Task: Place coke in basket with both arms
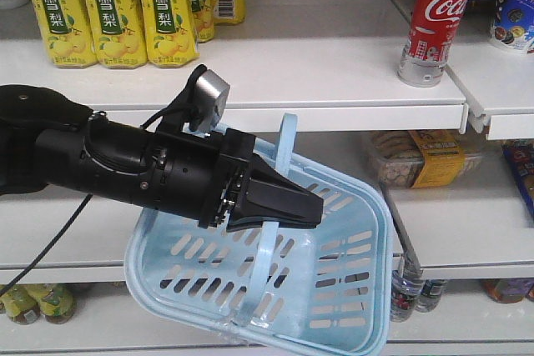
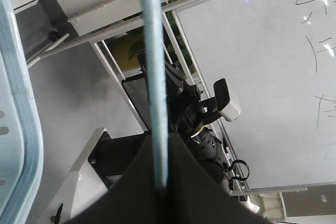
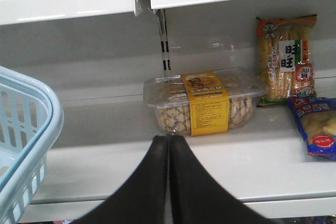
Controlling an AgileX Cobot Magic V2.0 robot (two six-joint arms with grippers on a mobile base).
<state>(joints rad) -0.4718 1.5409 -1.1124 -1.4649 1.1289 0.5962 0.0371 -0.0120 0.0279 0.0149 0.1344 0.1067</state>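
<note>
The left gripper (image 1: pixel 310 210) clamps its fingers on the handle (image 1: pixel 265 268) of the basket (image 1: pixel 380 231), the right gripper (image 3: pixel 168 140) has its fingers pressed together and empty, and the coke (image 1: pixel 434 18) stands on the upper shelf (image 1: pixel 334 72), so fetching it seems next: the right gripper should rise, open and grasp.

The basket (image 1: pixel 359 306) is showing as smooth light-blue moulded plastic with a soft sheen; the coke (image 1: pixel 434 18) is gleaming in a glossy red wrap over clear plastic at its base; the left gripper (image 1: pixel 315 210) is looking matt black, its camera block (image 1: pixel 210 93) satin silver-grey; the shelf (image 1: pixel 334 64) is shining faintly, smooth and white like painted metal; the biscuit box (image 3: pixel 205 103) is glinting as thin clear plastic banded in yellow paper; the snack bags (image 3: pixel 286 59) are reflecting like glossy film.
</note>
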